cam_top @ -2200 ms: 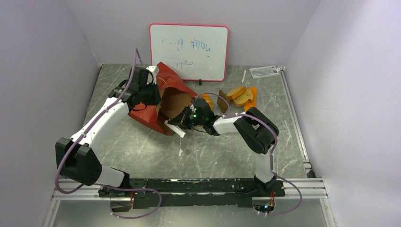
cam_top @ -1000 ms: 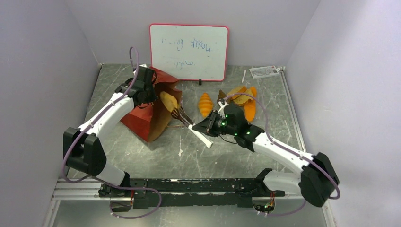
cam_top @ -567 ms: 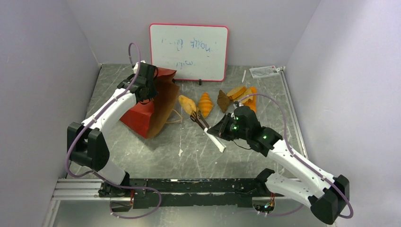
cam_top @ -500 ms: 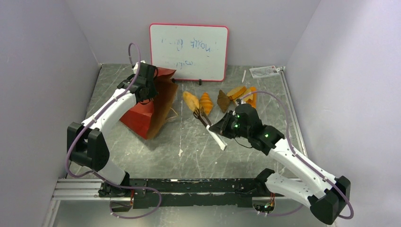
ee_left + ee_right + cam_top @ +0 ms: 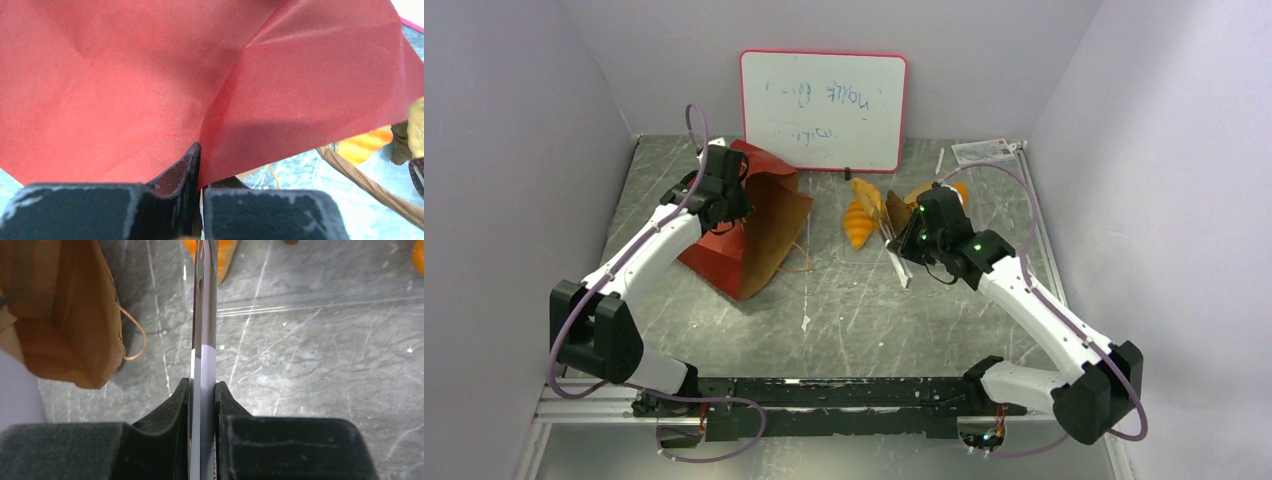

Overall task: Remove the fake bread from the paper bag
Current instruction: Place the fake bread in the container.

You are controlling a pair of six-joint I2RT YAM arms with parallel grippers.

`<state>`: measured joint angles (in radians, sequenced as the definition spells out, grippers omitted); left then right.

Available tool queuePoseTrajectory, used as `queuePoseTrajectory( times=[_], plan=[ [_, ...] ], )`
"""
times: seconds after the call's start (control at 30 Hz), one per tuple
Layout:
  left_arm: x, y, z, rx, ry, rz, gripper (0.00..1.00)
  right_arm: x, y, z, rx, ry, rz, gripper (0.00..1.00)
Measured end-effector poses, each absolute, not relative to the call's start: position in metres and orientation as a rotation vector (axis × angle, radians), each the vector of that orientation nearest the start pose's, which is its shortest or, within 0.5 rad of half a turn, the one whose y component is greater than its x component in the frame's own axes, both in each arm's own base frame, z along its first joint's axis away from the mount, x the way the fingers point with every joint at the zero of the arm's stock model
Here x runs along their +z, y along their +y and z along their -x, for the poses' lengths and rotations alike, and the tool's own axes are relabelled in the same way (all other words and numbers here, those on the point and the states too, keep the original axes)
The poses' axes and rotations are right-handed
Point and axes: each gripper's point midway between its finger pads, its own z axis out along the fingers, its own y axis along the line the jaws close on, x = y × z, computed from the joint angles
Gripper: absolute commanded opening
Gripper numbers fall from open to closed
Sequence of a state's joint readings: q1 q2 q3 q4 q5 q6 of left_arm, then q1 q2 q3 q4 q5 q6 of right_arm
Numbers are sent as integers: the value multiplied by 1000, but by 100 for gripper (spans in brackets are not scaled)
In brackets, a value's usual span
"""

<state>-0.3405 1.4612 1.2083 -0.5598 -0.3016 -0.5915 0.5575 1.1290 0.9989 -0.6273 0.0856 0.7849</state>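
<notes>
Left gripper point(image 5: 724, 197) is clamped on the rim of the paper bag's mouth; its wrist view shows both fingers point(image 5: 182, 167) pinched together on a fold of the red paper point(image 5: 125, 75). On the table point(image 5: 854, 310) the bag lies tipped at about 10 o'clock from the middle, its brown mouth facing about 4 o'clock and a thin cord handle point(image 5: 800, 258) trailing from the rim. Behind, at 12 o'clock, a whiteboard point(image 5: 824, 110) leans on the back wall. Out of the bag, at about 1 o'clock, the fake bread lies on the table: an orange ridged croissant point(image 5: 856, 225), a tan loaf point(image 5: 865, 193) touching it at 12 o'clock, a dark brown piece point(image 5: 895, 212) just beside at 3 o'clock, and orange pieces point(image 5: 960, 190) partly hidden behind the right arm. Right gripper point(image 5: 904, 250) is closed on a thin white-handled tool point(image 5: 898, 262), seen edge-on between its fingers point(image 5: 177, 405) in the wrist view, the blade point(image 5: 205, 315) pointing to 12 o'clock toward the croissant point(image 5: 227, 255). Whether the tool's tip grips the loaf cannot be told.
</notes>
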Motion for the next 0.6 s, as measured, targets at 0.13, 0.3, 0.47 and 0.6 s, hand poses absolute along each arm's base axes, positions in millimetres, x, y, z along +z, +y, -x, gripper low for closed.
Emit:
queuePoseTrajectory(
  times=[0.13,0.3,0.47,0.6],
  plan=[
    [173,-103,-372,-131,2290,420,8,177,177,-278,487,2391,-314,0],
    [173,-104,-366,-152,2293,399,8,168,178,-290,428,2409,-308,0],
    [176,-105,-362,-175,2292,377,8,158,181,-301,391,2421,-309,0],
    [180,-107,-360,-190,2286,364,8,150,184,-310,362,2434,-314,0]
  ],
)
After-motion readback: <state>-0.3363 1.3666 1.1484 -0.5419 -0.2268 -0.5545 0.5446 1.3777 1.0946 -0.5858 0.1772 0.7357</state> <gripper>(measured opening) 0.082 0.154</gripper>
